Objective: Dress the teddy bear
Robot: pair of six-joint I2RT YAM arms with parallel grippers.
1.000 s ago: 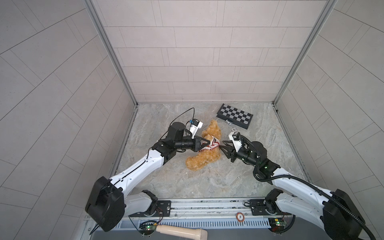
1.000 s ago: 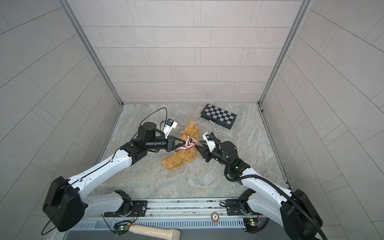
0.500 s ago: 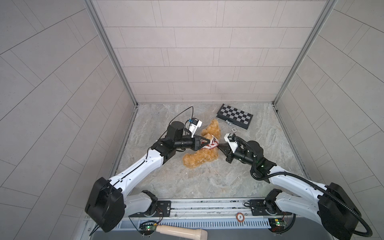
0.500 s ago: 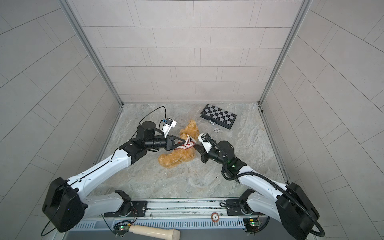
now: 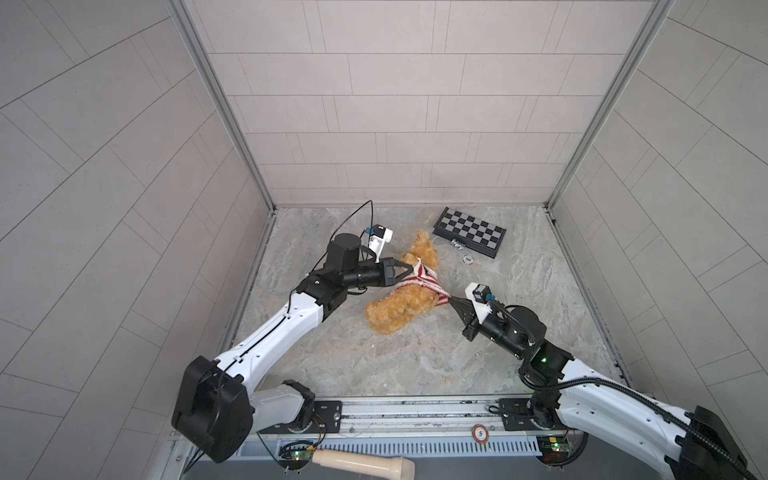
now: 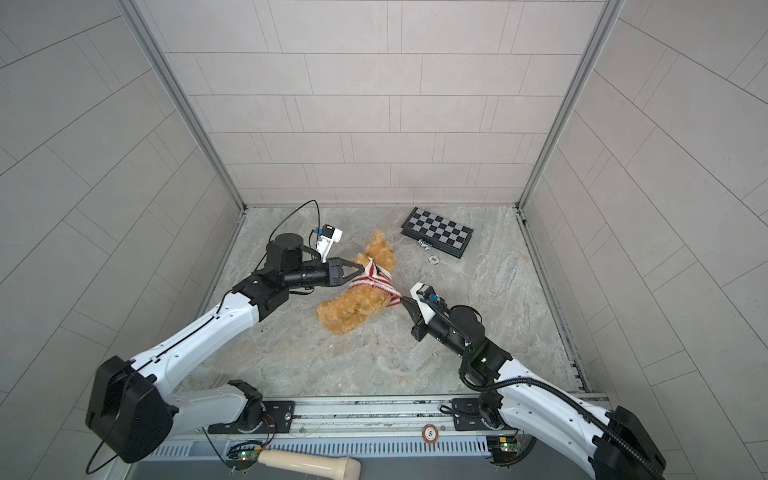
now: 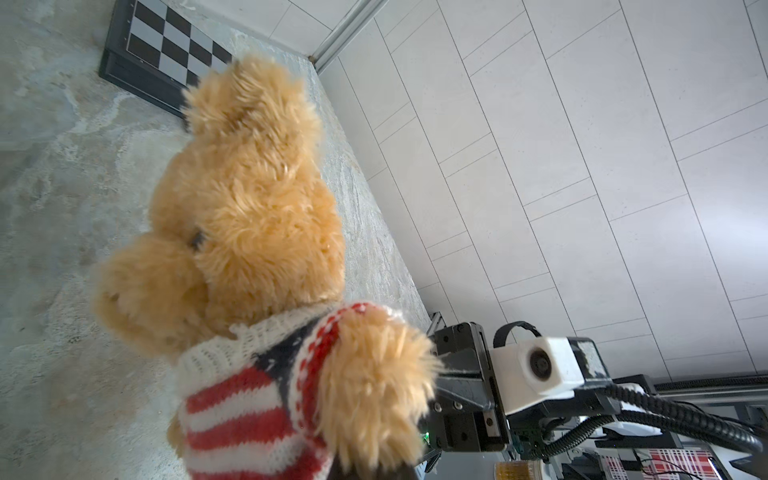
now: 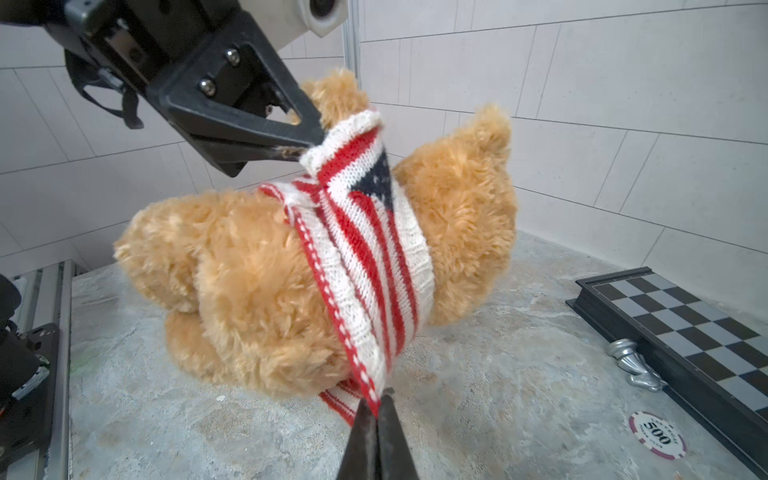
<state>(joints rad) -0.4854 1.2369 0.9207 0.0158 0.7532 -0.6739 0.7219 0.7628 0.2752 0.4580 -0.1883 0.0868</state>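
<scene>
The golden-tan teddy bear (image 5: pixel 395 305) (image 6: pixel 345 309) is held just above the marble floor with its head toward the back wall. A red-and-white striped flag sweater (image 5: pixel 417 282) (image 6: pixel 374 280) sits around its chest, stretched taut between both grippers. My left gripper (image 5: pixel 409 269) (image 6: pixel 365 269) is shut on the sweater's white hem near the bear's shoulder, seen closely in the right wrist view (image 8: pixel 307 143). My right gripper (image 5: pixel 451 298) (image 6: pixel 402 300) (image 8: pixel 376 409) is shut on the red-edged hem at the opposite side. The left wrist view shows the bear's head (image 7: pixel 249 199) and sweater (image 7: pixel 237 395); its own jaws are mostly hidden by fur.
A folded chessboard (image 5: pixel 469 237) (image 8: pixel 685 316) lies at the back right, with a silver chess piece (image 5: pixel 457 245) (image 8: pixel 636 365) and a poker chip (image 5: pixel 468 259) (image 8: pixel 656 434) beside it. A wooden handle (image 5: pixel 361 461) lies in front of the rail. Tiled walls enclose three sides.
My right gripper reached in toward the bear, closed on the sweater's hem and drew it back to the right. The sweater is now stretched tight. The left gripper kept its grip and moved toward the back.
</scene>
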